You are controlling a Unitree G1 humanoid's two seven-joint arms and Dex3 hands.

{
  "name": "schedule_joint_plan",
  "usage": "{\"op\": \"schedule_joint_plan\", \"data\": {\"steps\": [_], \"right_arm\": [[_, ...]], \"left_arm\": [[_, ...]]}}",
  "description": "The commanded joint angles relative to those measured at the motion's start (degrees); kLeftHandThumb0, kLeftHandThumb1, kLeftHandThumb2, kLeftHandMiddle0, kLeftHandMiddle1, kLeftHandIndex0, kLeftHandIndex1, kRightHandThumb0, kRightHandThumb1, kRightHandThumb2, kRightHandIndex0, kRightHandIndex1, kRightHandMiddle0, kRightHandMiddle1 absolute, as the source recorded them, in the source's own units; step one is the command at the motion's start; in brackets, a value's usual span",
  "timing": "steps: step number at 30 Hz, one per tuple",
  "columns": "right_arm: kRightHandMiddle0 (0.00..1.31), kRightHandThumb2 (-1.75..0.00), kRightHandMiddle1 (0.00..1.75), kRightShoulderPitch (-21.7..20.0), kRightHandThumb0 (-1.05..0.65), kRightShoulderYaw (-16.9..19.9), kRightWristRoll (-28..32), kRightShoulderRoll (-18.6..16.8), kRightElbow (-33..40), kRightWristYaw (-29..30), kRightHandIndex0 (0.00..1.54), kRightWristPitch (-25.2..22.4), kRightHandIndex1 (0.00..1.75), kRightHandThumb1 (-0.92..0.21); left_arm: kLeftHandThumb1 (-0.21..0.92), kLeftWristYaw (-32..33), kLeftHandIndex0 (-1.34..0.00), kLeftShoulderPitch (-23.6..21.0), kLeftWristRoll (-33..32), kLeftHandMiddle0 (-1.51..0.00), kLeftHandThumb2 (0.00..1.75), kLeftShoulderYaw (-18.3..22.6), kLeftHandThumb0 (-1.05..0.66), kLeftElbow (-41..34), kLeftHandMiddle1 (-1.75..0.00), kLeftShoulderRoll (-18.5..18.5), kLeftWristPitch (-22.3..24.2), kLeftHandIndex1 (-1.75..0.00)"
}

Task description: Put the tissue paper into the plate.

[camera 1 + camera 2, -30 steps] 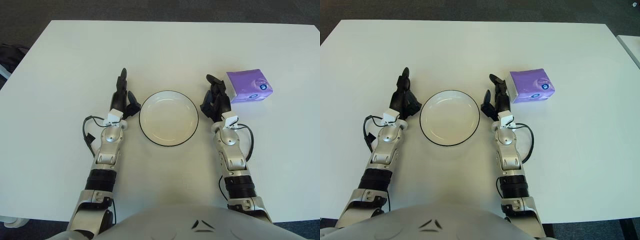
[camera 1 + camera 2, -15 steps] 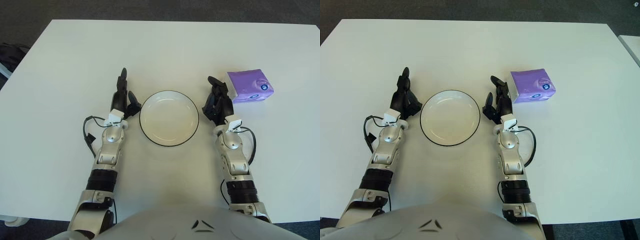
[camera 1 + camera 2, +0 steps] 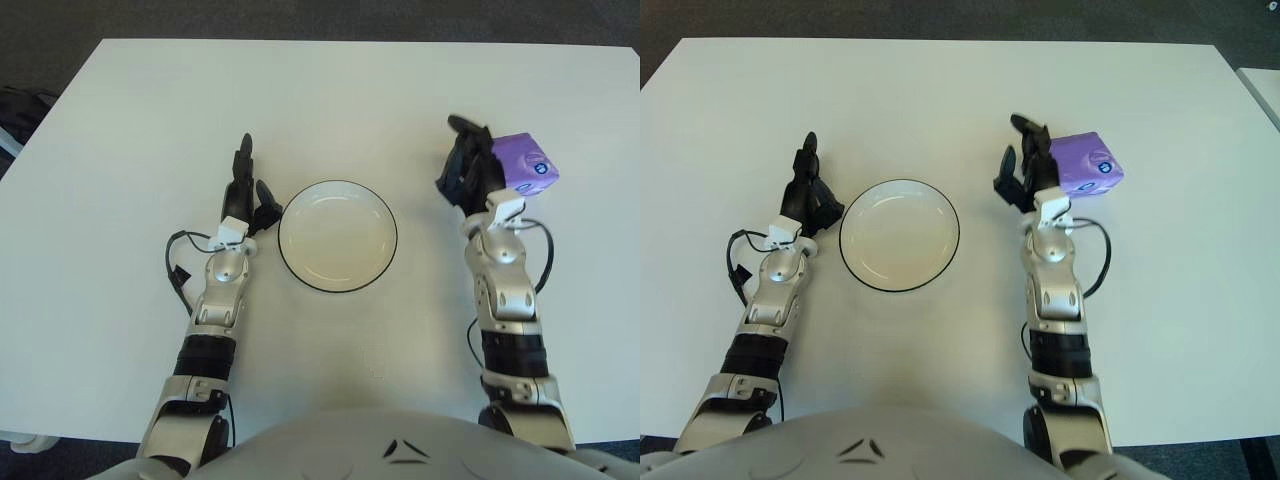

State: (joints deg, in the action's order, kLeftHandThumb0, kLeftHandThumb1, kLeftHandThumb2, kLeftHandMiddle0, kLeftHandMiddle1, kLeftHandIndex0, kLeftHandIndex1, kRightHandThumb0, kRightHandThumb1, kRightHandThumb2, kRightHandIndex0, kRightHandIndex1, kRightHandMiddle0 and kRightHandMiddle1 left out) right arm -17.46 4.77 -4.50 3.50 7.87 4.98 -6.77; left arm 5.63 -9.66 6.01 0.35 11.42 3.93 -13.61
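A white plate with a black rim (image 3: 338,240) lies on the white table in front of me. A purple tissue pack (image 3: 528,166) lies to its right, tilted; it also shows in the right eye view (image 3: 1090,168). My right hand (image 3: 468,172) is against the pack's left side, fingers spread, and hides that edge; I see no closed grasp. My left hand (image 3: 246,195) rests just left of the plate, fingers relaxed and empty.
The white table (image 3: 330,90) ends at its far edge against dark floor. A dark object (image 3: 14,112) sits off the table's left edge. My forearm cables (image 3: 176,268) lie on the table by both wrists.
My right hand has moved right and away from the plate, up to the tissue pack. The pack has shifted slightly right and tilted. The left hand has not moved.
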Motion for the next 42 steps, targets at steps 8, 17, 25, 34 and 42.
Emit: {"op": "schedule_joint_plan", "data": {"steps": [8,17,25,34,42], "right_arm": [[0.0,-0.92,0.65,-6.8,-0.53,1.4,-3.4,8.3,-1.9,-2.2,0.29,1.4,0.05,-0.92],[0.0,-0.9,0.64,-10.7,-0.57,0.6,-9.4,15.4,4.3,-4.1,0.28,-4.3,0.04,-0.92],[0.0,-0.89,0.61,-15.8,-0.6,-0.4,-14.6,20.3,2.2,-5.0,0.25,-4.8,0.02,-0.92],[0.0,-0.86,0.72,-20.5,-0.62,0.4,-16.1,25.7,-1.3,-8.1,0.26,-6.4,0.03,-0.92],[0.0,-0.79,0.77,-24.1,-0.65,0.4,-17.5,33.2,-3.9,-13.7,0.28,-9.2,0.04,-0.92]], "left_arm": [[0.92,0.0,0.0,1.8,0.4,0.0,1.21,-0.6,-0.9,5.0,0.0,-0.8,1.9,-0.15],[0.92,0.0,0.0,1.5,0.5,0.0,1.22,-1.0,-0.89,5.8,0.0,-1.2,1.0,-0.14],[0.92,-1.0,0.0,1.4,0.3,0.0,1.22,-1.5,-0.88,5.8,0.0,-1.0,2.2,-0.13],[0.92,-1.8,0.0,1.1,0.0,0.0,1.24,-1.8,-0.89,5.8,0.0,-1.1,3.6,-0.1],[0.92,-2.1,0.0,0.2,-0.4,0.0,1.25,-1.5,-0.87,7.5,0.0,-1.3,2.7,-0.1]]}}
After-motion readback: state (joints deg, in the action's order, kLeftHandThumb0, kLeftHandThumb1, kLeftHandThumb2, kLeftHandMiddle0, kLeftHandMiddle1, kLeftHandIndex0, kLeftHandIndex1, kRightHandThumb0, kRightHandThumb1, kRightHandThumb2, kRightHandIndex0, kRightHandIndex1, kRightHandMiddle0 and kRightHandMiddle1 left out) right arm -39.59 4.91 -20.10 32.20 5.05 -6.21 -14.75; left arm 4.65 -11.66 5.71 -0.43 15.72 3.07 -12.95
